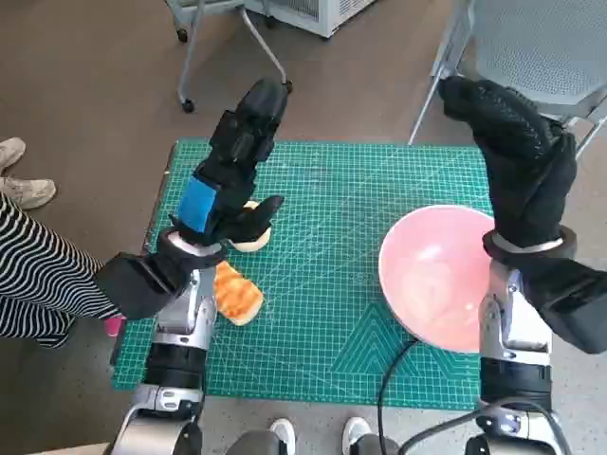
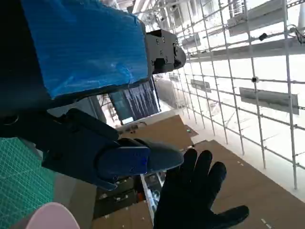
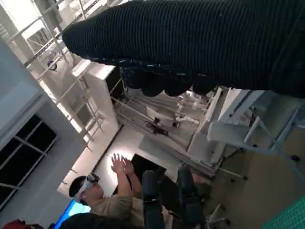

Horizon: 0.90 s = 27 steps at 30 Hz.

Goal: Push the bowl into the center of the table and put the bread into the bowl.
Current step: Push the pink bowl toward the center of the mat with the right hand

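Note:
A pink bowl (image 1: 438,275) sits near the right edge of the green cutting mat (image 1: 332,199) in the head view; its rim (image 2: 50,214) also shows in the left wrist view. An orange-brown piece of bread (image 1: 237,294) lies at the mat's left side, and a pale roll (image 1: 252,239) peeks out beyond it under my left hand. My left hand (image 1: 232,171) is raised above the bread, fingers stretched out and holding nothing. My right hand (image 1: 517,152) is lifted above the bowl's far right side, fingers apart and empty; the glove (image 2: 198,191) shows in the left wrist view.
A person's striped leg (image 1: 38,275) and shoes (image 1: 19,175) lie to the left of the table. A grey chair (image 1: 541,47) stands at the far right and a wheeled frame (image 1: 223,43) behind the table. A black cable (image 1: 394,365) crosses the mat's near edge. A person (image 3: 102,195) shows in the right wrist view.

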Tool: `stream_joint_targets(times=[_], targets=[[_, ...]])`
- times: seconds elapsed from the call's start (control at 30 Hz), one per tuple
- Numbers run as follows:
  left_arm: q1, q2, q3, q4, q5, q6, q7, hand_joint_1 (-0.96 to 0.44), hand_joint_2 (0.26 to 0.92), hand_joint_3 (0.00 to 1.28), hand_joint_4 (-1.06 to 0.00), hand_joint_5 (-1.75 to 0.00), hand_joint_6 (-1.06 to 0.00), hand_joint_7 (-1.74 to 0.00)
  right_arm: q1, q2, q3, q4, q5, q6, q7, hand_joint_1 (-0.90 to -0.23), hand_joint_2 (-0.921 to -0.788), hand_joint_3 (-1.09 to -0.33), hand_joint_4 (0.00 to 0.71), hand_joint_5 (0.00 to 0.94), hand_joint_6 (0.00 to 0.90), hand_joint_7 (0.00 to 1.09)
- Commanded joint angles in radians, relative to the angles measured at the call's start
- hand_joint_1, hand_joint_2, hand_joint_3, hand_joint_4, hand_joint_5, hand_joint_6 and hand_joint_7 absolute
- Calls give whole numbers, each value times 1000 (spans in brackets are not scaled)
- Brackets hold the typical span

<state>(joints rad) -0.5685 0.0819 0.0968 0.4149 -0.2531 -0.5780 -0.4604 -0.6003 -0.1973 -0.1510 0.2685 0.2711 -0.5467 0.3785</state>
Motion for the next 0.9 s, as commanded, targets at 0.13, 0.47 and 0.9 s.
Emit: stream_joint_targets(times=[0.13, 0.47, 0.9], targets=[[-12, 3, 1, -8, -9, 0, -1, -620, 921, 427, -49, -6, 1, -290, 17, -6, -2, 13, -5, 1, 5, -621, -921, -659, 124, 0, -1, 508], [-16, 3, 2, 0, -8, -3, 0, -622, 921, 424, -48, -5, 1, -292, 16, -6, -3, 20, -2, -2, 7, -621, -921, -659, 124, 0, -1, 508], [-20, 3, 2, 0, -9, 2, -1, -621, 921, 425, -47, -3, 1, -293, 16, -6, -4, 16, 0, 1, 6, -621, -921, -660, 123, 0, -1, 507]])
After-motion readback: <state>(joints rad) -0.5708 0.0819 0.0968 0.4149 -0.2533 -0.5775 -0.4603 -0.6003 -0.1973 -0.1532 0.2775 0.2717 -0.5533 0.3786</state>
